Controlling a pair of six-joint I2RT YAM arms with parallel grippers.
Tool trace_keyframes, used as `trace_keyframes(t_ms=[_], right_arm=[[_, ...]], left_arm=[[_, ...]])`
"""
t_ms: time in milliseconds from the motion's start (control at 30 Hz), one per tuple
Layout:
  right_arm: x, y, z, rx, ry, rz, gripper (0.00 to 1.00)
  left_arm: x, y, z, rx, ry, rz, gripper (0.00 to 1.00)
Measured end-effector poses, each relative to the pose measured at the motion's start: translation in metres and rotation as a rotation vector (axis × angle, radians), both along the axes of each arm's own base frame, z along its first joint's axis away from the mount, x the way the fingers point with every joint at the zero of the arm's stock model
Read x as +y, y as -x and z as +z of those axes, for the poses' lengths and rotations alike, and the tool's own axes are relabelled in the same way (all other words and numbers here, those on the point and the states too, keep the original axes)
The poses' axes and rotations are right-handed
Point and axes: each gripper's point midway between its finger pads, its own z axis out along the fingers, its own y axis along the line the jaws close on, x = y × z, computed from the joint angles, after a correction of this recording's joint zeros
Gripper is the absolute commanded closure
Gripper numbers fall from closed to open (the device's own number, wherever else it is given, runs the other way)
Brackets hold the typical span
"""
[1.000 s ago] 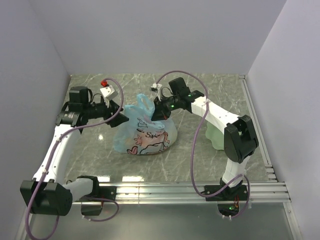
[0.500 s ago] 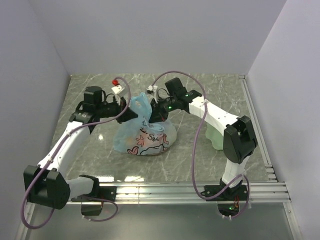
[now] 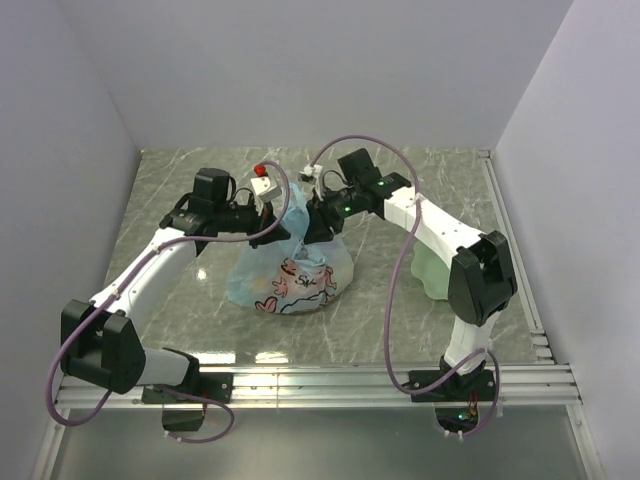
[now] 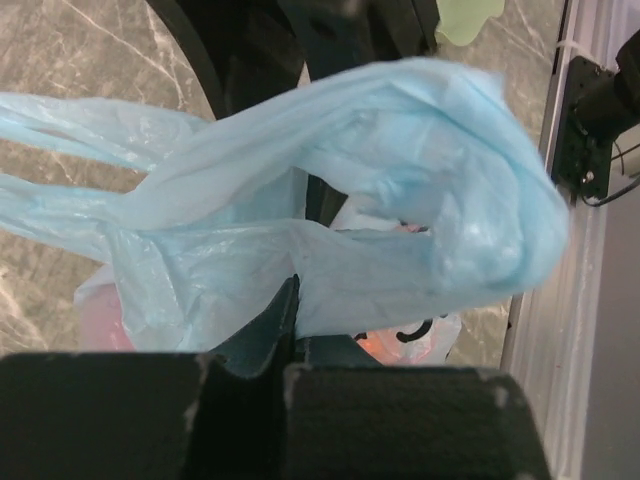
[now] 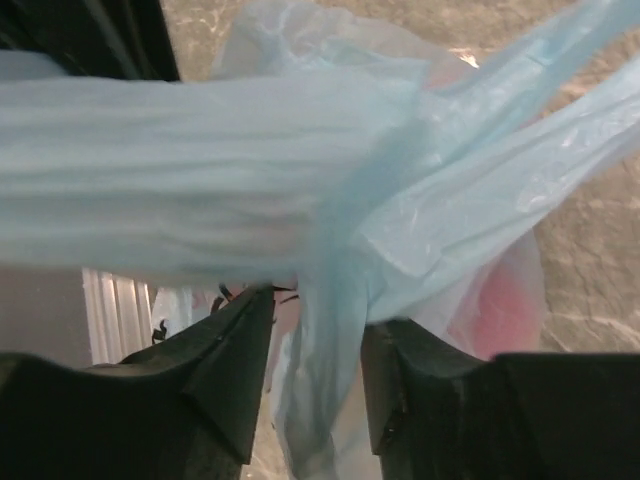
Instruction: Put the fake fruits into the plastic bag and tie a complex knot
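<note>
The light-blue plastic bag [image 3: 290, 275] with its cartoon print sits mid-table, bulging with the fake fruits: an orange one [image 4: 385, 345] and a pink-red one [image 5: 495, 310] glow through the film. Its handles stand up bunched at the top [image 3: 292, 205], wrapped over each other into a loose knot [image 5: 365, 205]. My left gripper [image 3: 281, 222] [image 4: 293, 300] reaches in from the left and is shut on a fold of the handle loop [image 4: 430, 190]. From the right, my right gripper [image 3: 312, 226] [image 5: 315, 330] is at the same bunch, open, with a handle strand hanging loose between its fingers [image 5: 235, 345].
A pale green wavy-edged plate [image 3: 430, 268] lies under the right forearm, right of the bag. Aluminium rails run along the near edge [image 3: 380, 380] and the right side [image 3: 510, 230]. Grey walls close in at the left, back and right.
My left arm swung right to the top of the bag and shut on the handle. My right gripper, shut on the handles before, has opened and stays in place.
</note>
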Motion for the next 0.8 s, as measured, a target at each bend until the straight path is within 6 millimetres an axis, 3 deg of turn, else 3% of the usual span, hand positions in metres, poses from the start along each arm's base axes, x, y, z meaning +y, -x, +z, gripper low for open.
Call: trace_keyframes(t_ms=[100,167,200,267,300,433,567,800], right_arm=[[-0.011,-0.005,-0.003,-0.004,0.005,-0.017,0.50],[-0.018,-0.009,-0.004,-0.003,0.003,-0.027,0.57],[-0.021,-0.010,-0.004,-0.005,-0.001,-0.027,0.62],[-0.023,-0.013,-0.003,-0.012,-0.010,-0.022,0.78],[-0.024,-0.013,-0.003,-0.010,-0.016,-0.022,0.84],[-0.020,-0.013,0.004,-0.017,-0.054,-0.001,1.00],[-0.017,-0.012,0.007,-0.028,-0.075,0.018,1.00],[-0.016,-0.011,0.008,-0.052,-0.083,0.046,1.00]], left_arm=[[0.001,0.002,-0.001,-0.026,-0.010,-0.028,0.94],[0.001,0.004,-0.001,-0.041,-0.015,-0.047,0.90],[0.001,0.005,-0.001,-0.046,-0.017,-0.058,0.81],[0.000,0.007,-0.001,-0.054,-0.016,-0.075,0.75],[0.000,0.008,-0.001,-0.057,-0.017,-0.080,0.66],[0.003,0.008,0.004,-0.076,-0.024,-0.088,0.46],[0.013,0.000,0.007,-0.091,-0.041,-0.056,0.33],[0.033,-0.021,0.011,-0.116,-0.058,0.004,0.27]])
